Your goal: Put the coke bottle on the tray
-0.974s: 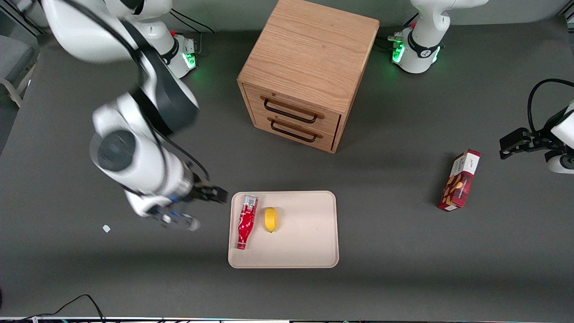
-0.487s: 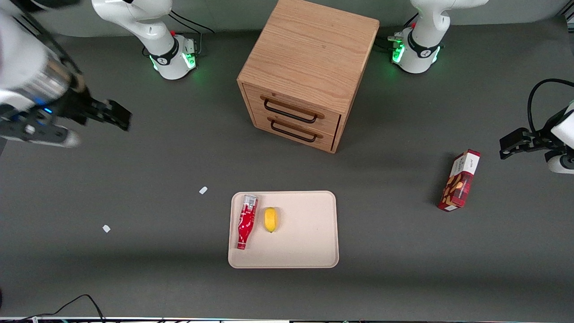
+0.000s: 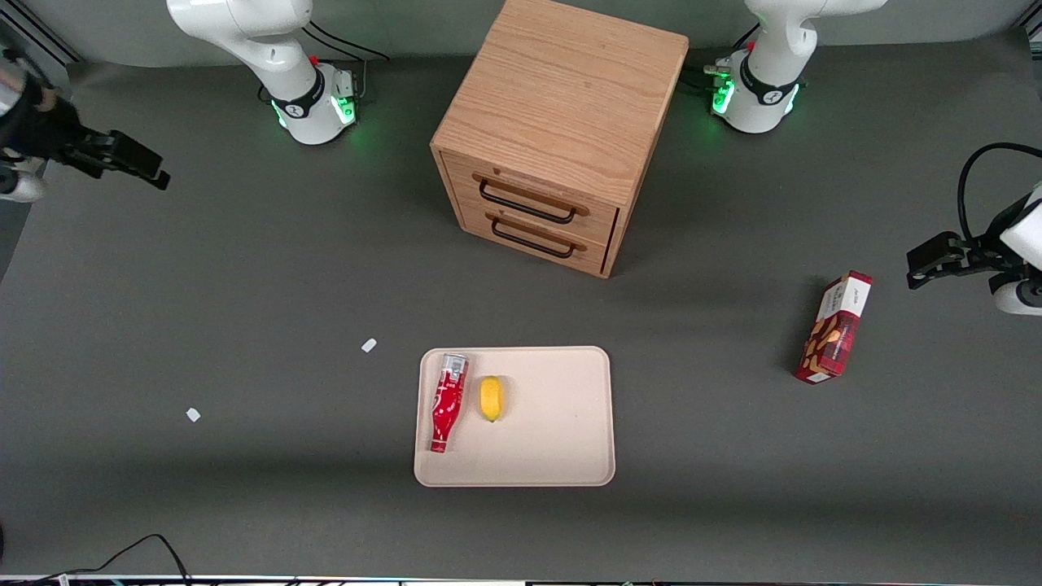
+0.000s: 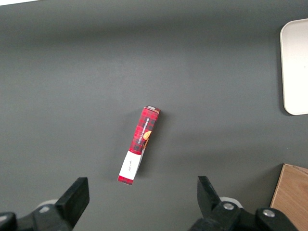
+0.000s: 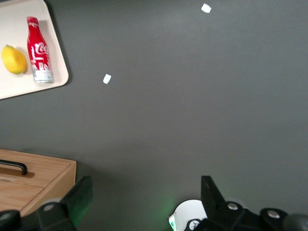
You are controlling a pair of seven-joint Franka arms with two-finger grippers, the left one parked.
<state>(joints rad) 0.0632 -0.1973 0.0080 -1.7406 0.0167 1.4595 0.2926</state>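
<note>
The coke bottle [image 3: 447, 401], slim and red with white lettering and a silvery base, lies on its side on the beige tray [image 3: 562, 456], along the tray's edge toward the working arm's end. It also shows in the right wrist view [image 5: 38, 49], lying on the tray [image 5: 14, 84]. My gripper [image 3: 130, 163] is open and empty, high above the table at the working arm's end, well away from the tray. Its fingers [image 5: 79, 195] stand wide apart over bare table.
A yellow lemon [image 3: 490, 398] lies on the tray beside the bottle. A wooden drawer cabinet [image 3: 558, 130] stands farther from the camera than the tray. A red snack box [image 3: 834, 328] lies toward the parked arm's end. Two small white scraps [image 3: 369, 345] lie on the table.
My gripper has drawn away from the tray, rising and swinging out to the working arm's end of the table. The bottle and lemon have not moved.
</note>
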